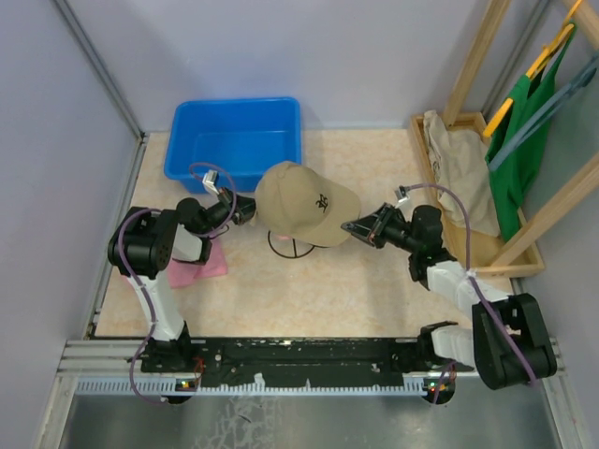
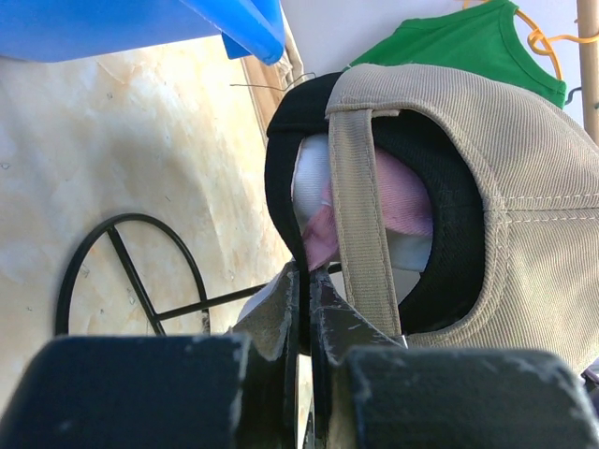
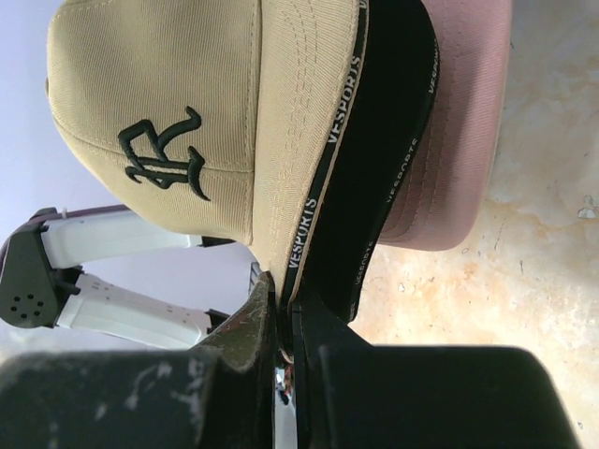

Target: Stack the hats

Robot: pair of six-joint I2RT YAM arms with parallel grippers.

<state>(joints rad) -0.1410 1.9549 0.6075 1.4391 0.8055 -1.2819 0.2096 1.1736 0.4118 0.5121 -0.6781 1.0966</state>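
The tan cap sits on top of a stack on a black wire stand at mid-table. In the left wrist view the tan cap covers the black cap, with the pink cap and white cap nested inside. My left gripper is shut on the black cap's rear rim. My right gripper is shut on the tan cap's brim edge. The black brim and pink brim lie under it.
A blue bin stands behind the stack at the back left. A flat pink cloth lies by the left arm. A wooden rack at the right holds a beige garment and a green one.
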